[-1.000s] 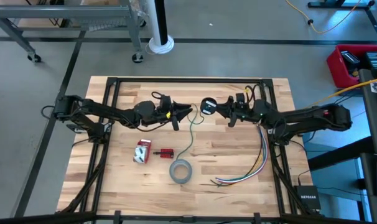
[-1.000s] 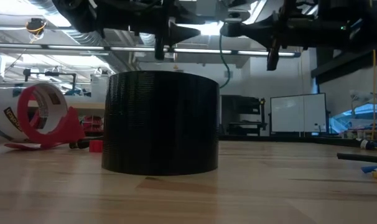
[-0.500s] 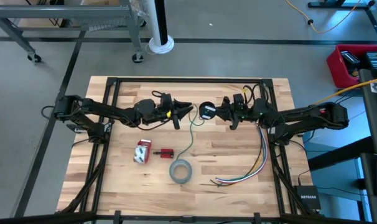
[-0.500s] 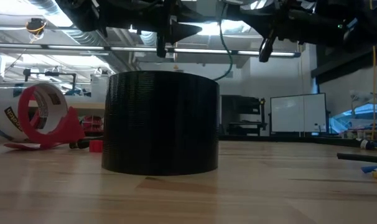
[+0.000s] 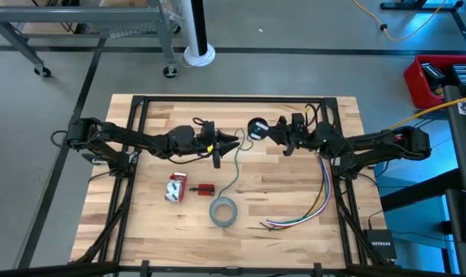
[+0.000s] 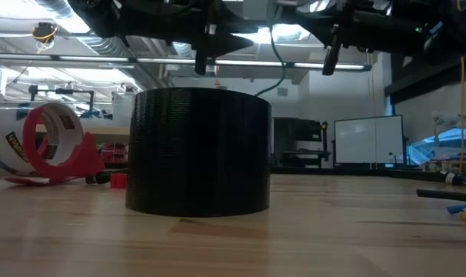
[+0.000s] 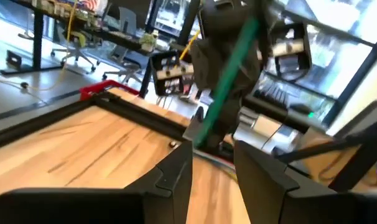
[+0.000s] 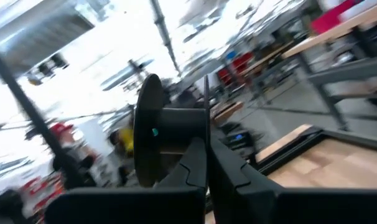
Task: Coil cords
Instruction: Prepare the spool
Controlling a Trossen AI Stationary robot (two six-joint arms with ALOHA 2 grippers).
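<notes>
Held above the middle of the wooden table, the right gripper (image 5: pixel 270 132) is clamped on the cord's small round dark bundle (image 5: pixel 257 128) while the left gripper (image 5: pixel 234 141), fingers apart, sits beside the thin green cord (image 5: pixel 237 158) hanging between them; winding looks under way, and the next turn probably needs steady tension

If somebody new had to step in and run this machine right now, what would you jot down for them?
Right claw: raised over the table's back middle, shut on the small dark spool.
Left claw: facing it from the left, fingers slightly apart with the cord running just past their tips.
Cord: hangs from the right claw and trails in loose curves toward the tape roll.
Done: the spool is in the right claw.
Left: most of the cord is unwound, so the coiling remains.
Untouched: coloured wires on the right.
</notes>
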